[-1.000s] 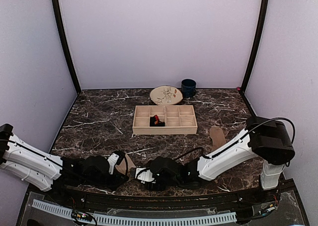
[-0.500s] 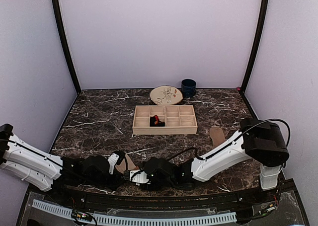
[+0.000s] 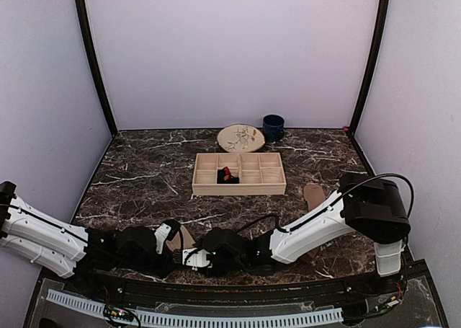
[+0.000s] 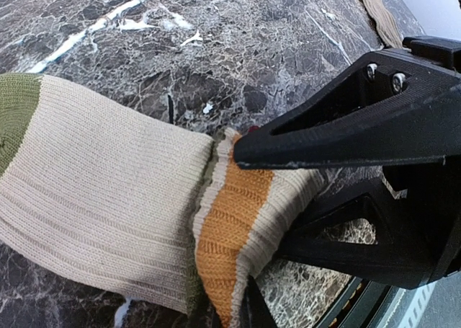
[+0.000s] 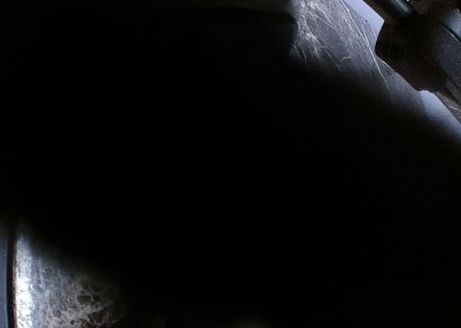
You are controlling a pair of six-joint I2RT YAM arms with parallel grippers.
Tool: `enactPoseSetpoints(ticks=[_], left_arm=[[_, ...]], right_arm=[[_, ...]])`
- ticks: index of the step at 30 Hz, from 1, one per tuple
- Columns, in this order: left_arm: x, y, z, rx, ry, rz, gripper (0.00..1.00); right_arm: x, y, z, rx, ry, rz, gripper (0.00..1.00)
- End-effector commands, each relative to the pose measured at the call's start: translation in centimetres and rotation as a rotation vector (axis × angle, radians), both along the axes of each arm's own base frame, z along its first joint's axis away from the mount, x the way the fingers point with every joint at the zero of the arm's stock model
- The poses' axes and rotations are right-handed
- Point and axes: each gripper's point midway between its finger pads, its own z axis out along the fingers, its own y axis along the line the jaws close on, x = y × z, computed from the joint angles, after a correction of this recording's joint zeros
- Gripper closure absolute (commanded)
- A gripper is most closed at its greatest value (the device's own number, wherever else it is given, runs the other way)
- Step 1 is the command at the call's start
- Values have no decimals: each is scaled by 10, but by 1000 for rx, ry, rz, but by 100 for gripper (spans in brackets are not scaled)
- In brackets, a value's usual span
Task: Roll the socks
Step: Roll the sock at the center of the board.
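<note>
Overhead view softly, evenly lit. Left wrist view bright, sock ribbing crisp. Right wrist view nearly black, tabletop glinting at corners.

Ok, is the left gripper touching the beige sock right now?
Touching. In the left wrist view the left gripper has its fingers clamped on the orange-banded cuff of the beige sock, one above, one below.

tray centre, plate and mug behind, bare tabletop left
</note>
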Motion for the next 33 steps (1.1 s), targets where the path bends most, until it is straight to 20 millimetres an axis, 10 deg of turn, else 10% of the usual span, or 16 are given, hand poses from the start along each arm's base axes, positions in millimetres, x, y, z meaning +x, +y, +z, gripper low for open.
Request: enactPoseSetpoints(ticks=[1,13,21,33], left_arm=[[-11,18,-20,80,52,-18,100],[-8,24,-17,73,36,10,100],[11,37,-1,50,-24,151,68],[30,46,19,50,-98,265,52]], right_arm=[[-2,-8,-29,-83,87,19,55],[-1,-6,-42,-121,249,23,76],[1,-8,-47,-138,303,6,85],[-4,-10,-49,-172,422,-14,90]])
